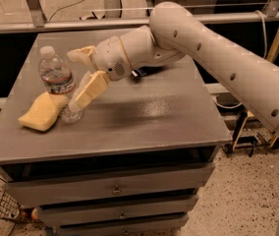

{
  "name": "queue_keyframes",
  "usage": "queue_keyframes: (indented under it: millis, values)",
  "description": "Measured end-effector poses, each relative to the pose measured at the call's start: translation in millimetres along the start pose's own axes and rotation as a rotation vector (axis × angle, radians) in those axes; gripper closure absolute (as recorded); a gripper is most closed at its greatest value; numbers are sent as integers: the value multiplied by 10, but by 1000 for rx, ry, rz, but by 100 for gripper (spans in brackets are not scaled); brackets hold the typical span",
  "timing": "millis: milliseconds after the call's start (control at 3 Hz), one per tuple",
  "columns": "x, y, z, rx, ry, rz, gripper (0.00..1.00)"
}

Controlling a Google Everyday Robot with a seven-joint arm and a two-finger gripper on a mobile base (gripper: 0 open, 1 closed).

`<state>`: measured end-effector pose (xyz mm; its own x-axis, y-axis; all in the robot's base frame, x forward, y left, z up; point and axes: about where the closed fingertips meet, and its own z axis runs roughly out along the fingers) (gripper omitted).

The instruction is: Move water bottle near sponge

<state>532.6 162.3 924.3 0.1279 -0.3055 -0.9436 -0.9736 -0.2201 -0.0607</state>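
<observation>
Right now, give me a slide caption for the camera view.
Water bottle stands beside the sponge on the grey table, the open gripper close by the bottle.
</observation>
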Motion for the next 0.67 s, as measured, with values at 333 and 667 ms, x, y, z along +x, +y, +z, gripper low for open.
queue_keyframes:
  millis: [333, 667]
  values:
    - [133, 64, -412, 50, 72, 33, 0]
    - [411, 110, -1017, 123, 145, 97, 0]
